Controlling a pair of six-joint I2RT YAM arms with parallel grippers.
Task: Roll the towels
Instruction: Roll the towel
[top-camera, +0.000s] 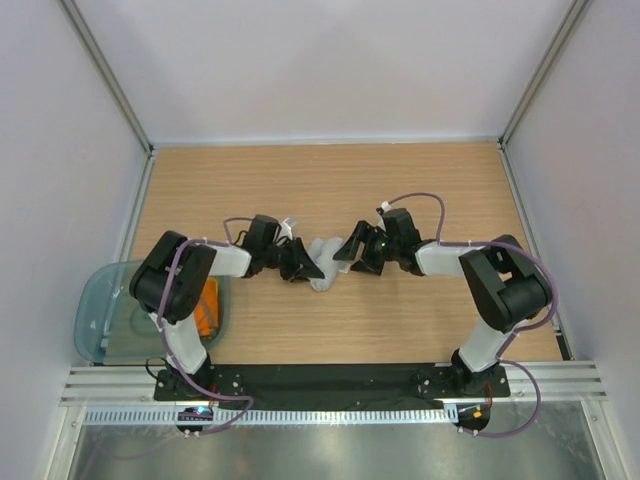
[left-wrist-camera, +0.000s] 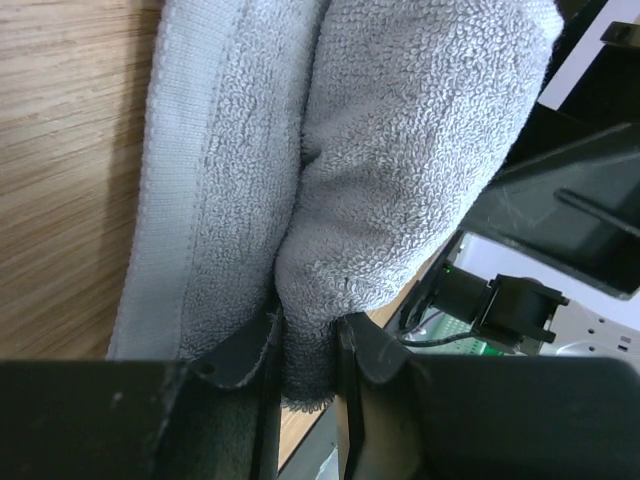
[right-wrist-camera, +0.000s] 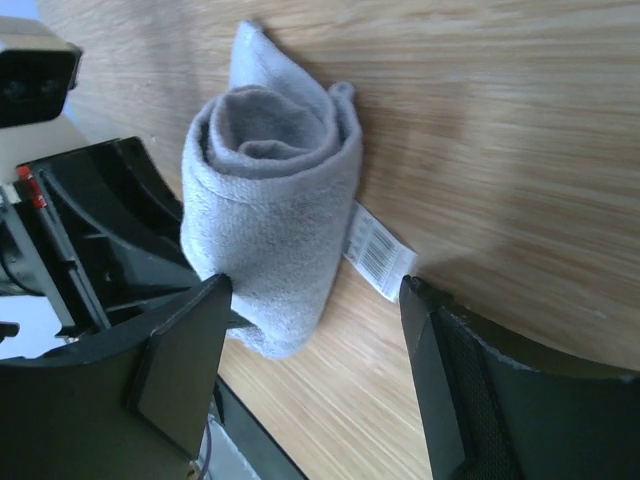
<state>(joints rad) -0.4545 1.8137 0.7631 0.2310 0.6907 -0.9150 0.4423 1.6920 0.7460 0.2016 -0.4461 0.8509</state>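
Currently your left gripper (left-wrist-camera: 305, 345) is clamped on a fold of the grey towel (left-wrist-camera: 400, 150), jaws narrow with terry cloth bunched between them. Your right gripper (right-wrist-camera: 310, 345) stands wide and holds nothing. Its fingers straddle one end of the roll, one finger just beside the cloth, the other apart from it over bare wood.

Grey towel: wound into a short, loose cylinder with the spiral visible at its end. It lies on the table (top-camera: 400, 330) between the two grippers, about mid-table. A white barcode label (right-wrist-camera: 378, 250) sticks out from under the roll.

Orange towel (top-camera: 207, 305): in the teal tub (top-camera: 95, 310) at the left edge, partly hidden by the left arm. Cannot tell its shape from here.

Risks, as judged:
- If you let go of the left pinch abruptly, the loose roll may spring open, since nothing pins the outer flap.
- If you pull back with cloth snagged between the jaws, you would drag the roll and unwind it.
- If you close the right gripper from this pose, you could flatten the spiral or shove the roll sideways.
- The wrists sit near each other, so a careless retreat could knock them together.
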